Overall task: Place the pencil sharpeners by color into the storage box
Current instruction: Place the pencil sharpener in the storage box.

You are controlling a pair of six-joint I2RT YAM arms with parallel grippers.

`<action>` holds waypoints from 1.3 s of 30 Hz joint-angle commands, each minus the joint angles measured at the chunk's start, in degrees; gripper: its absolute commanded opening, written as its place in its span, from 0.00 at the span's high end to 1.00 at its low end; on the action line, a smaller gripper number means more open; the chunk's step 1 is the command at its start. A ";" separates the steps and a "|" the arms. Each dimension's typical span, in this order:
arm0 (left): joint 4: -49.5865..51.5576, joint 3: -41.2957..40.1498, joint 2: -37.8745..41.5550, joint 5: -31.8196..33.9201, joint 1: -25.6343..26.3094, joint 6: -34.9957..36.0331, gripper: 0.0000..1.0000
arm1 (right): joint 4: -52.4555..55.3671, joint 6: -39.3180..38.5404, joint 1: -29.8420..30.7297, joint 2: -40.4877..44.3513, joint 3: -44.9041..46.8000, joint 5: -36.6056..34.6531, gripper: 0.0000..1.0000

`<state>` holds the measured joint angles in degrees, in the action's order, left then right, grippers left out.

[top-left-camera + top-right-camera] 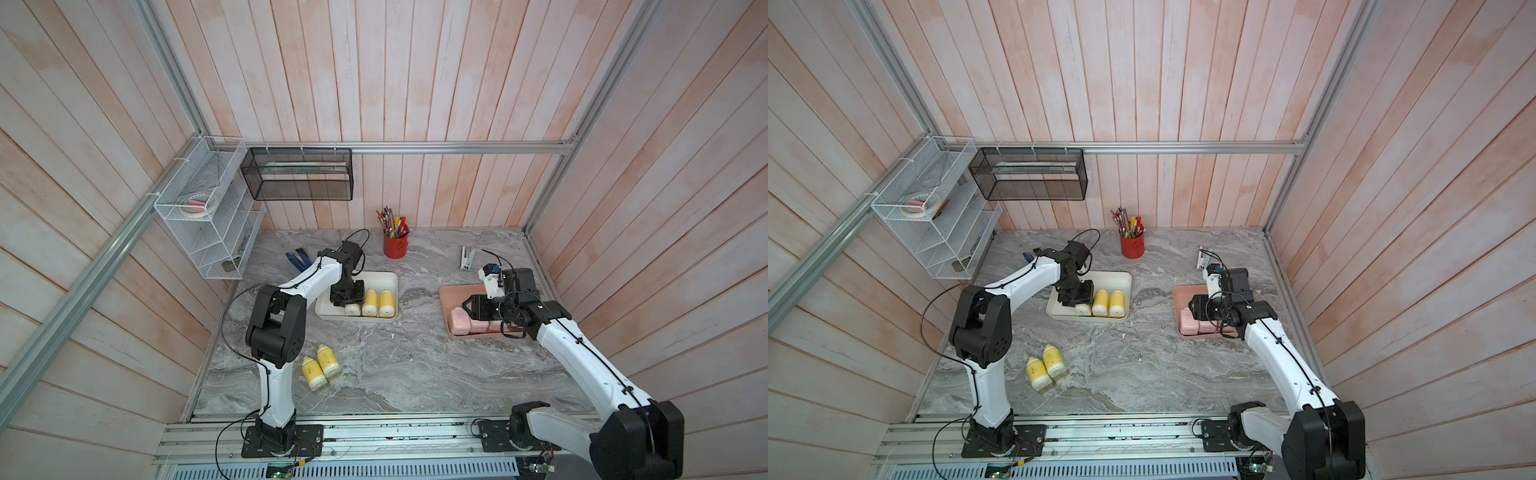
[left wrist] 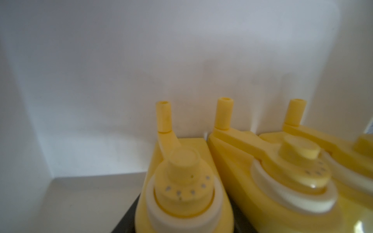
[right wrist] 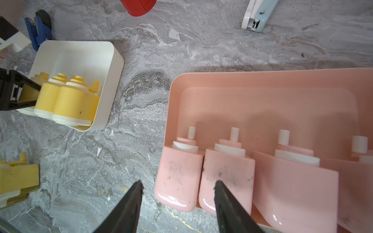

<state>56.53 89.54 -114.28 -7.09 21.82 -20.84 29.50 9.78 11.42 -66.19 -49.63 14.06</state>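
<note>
On the grey marble-patterned tabletop (image 1: 415,365), a white rectangular plastic box (image 1: 380,279) sits left of centre. Three yellow bottle-shaped sharpeners (image 1: 370,302) with cream ends lie side by side along its near wall. The left gripper (image 1: 349,302) reaches down into the box with its jaws on either side of the leftmost yellow sharpener (image 1: 352,309); whether they press on it or stand just off it cannot be told. Two more yellow sharpeners (image 1: 312,372) lie touching each other on the tabletop at the near left, beside the left arm and well apart from the box. To the right, a pale pink plastic tray (image 3: 262,105) holds four pale pink boxy sharpeners (image 3: 226,173) with small white cranks, in a row along its near wall. The right gripper (image 3: 178,184) hovers over the left end of that row, its jaws spread apart and clamped on nothing. A red cup of pencils (image 1: 395,245) stands by the far wall.
</note>
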 commanded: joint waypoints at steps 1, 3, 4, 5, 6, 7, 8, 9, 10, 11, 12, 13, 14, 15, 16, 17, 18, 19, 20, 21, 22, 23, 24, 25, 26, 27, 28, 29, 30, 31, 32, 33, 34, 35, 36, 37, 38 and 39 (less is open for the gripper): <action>-0.46 -0.58 -1.46 -0.38 0.26 -0.25 0.43 | -0.87 -0.82 -0.24 0.89 0.58 0.69 0.40; -0.54 -0.59 -1.56 -0.38 0.24 -0.25 0.41 | -0.95 -0.82 -0.26 0.76 0.58 0.70 0.40; -0.50 -0.64 -1.56 -0.38 0.24 -0.25 0.41 | -0.93 -0.82 -0.22 0.73 0.58 0.67 0.41; -0.49 -0.67 -1.47 -0.36 0.24 -0.26 0.41 | -0.85 -0.82 -0.21 0.80 0.62 0.68 0.41; -0.51 -0.60 -1.46 -0.34 0.28 -0.28 0.40 | -0.93 -0.82 -0.28 0.77 0.58 0.70 0.40; -0.37 -0.50 -1.47 -0.24 0.24 -0.28 0.40 | -0.84 -0.82 -0.25 0.86 0.60 0.69 0.40; -0.29 -0.51 -1.41 -0.16 0.25 -0.25 0.40 | -0.84 -0.82 -0.21 0.89 0.58 0.70 0.41; -0.22 -0.34 -1.39 -0.05 0.24 -0.20 0.40 | -0.77 -0.82 -0.24 0.89 0.53 0.70 0.40; -0.12 -0.21 -1.32 0.02 0.30 -0.29 0.40 | -0.82 -0.82 -0.24 0.97 0.58 0.65 0.40; -0.06 -0.16 -1.23 0.08 0.24 -0.26 0.40 | -0.78 -0.82 -0.24 0.98 0.60 0.62 0.41; 0.01 -0.07 -1.13 0.14 0.30 -0.33 0.40 | -0.85 -0.81 -0.26 1.02 0.52 0.69 0.40; 0.10 0.09 -0.96 0.19 0.30 -0.29 0.40 | -0.86 -0.82 -0.21 0.91 0.60 0.68 0.40; 0.31 0.25 -0.74 0.24 0.29 -0.35 0.40 | -0.83 -0.82 -0.19 0.98 0.57 0.68 0.40; 0.41 0.50 -0.68 0.43 0.29 -0.39 0.40 | -0.81 -0.82 -0.25 0.97 0.62 0.63 0.40; 0.74 0.87 -0.42 0.50 0.24 -0.34 0.40 | -0.84 -0.82 -0.25 0.97 0.60 0.62 0.40; 0.98 1.19 -0.27 0.69 0.24 -0.35 0.40 | -0.85 -0.82 -0.26 0.96 0.58 0.69 0.40; 1.29 1.66 -0.09 0.81 0.31 -0.36 0.40 | -0.87 -0.81 -0.23 0.93 0.58 0.71 0.40; 1.55 2.16 -0.01 0.92 0.24 -0.34 0.40 | -0.87 -0.74 -0.25 0.95 0.59 0.69 0.40; 1.86 2.53 0.15 0.94 0.25 -0.38 0.40 | -0.84 -0.73 -0.24 0.91 0.58 0.81 0.41; 2.12 2.95 0.36 1.03 0.26 -0.43 0.40 | -0.81 -0.73 -0.26 0.98 0.63 0.86 0.40; 2.26 3.25 0.62 1.11 0.24 -0.47 0.40 | -0.89 -0.73 -0.19 1.06 0.58 0.80 0.40; 2.52 3.44 0.78 1.19 0.22 -0.44 0.40 | -0.93 -0.73 -0.26 1.14 0.59 0.84 0.41; 2.69 3.67 0.98 1.29 0.28 -0.50 0.40 | -0.93 -0.73 -0.25 1.12 0.62 0.79 0.40; 2.89 3.87 1.21 1.37 0.24 -0.54 0.40 | -0.93 -0.73 -0.22 1.15 0.69 0.79 0.40; 3.02 3.89 1.46 1.45 0.24 -0.56 0.40 | -0.93 -0.73 -0.21 1.15 0.67 0.83 0.40; 3.11 3.98 1.76 1.53 0.24 -0.62 0.40 | -0.93 -0.66 -0.26 1.15 0.67 0.79 0.40; 3.27 4.06 2.01 1.64 0.25 -0.61 0.40 | -0.89 -0.64 -0.24 1.10 0.68 0.87 0.40; 3.36 4.15 2.26 1.72 0.25 -0.68 0.40 | -0.94 -0.64 -0.22 1.15 0.68 0.95 0.40; 3.58 4.31 2.52 1.82 0.31 -0.72 0.40 | -1.00 -0.64 -0.28 1.23 0.67 0.98 0.40; 3.72 4.41 2.86 1.90 0.24 -0.73 0.40 | -1.02 -0.55 -0.26 1.31 0.67 1.05 0.40; 3.92 4.59 3.06 2.05 0.24 -0.82 0.40 | -1.09 -0.55 -0.26 1.38 0.67 1.09 0.40; 4.15 4.87 3.38 2.17 0.28 -0.84 0.40 | -1.05 -0.55 -0.24 1.49 0.69 1.15 0.40; 4.48 5.15 3.66 2.34 0.24 -0.89 0.40 | -1.02 -0.55 -0.19 1.50 0.68 1.18 0.41; 4.67 5.50 3.84 2.41 0.28 -0.93 0.40 | -1.02 -0.48 -0.25 1.58 0.72 1.22 0.40; 5.04 5.92 4.25 2.60 0.31 -0.97 0.40 | -1.13 -0.55 -0.24 1.54 0.71 1.31 0.40; 5.36 6.41 4.62 2.86 0.39 -1.05 0.40 | -1.11 -0.52 -0.26 1.62 0.76 1.34 0.40; 5.71 6.84 4.95 2.99 0.47 -1.10 0.40 | -1.06 -0.54 -0.24 1.65 0.76 1.31 0.40; 6.13 7.45 5.26 3.28 0.57 -1.14 0.40 | -1.11 -0.52 -0.26 1.64 0.76 1.36 0.40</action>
<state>61.01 94.52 -111.87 -5.32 21.89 -21.28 28.95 9.78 11.42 -65.34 -49.41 14.48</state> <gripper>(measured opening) 0.604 0.596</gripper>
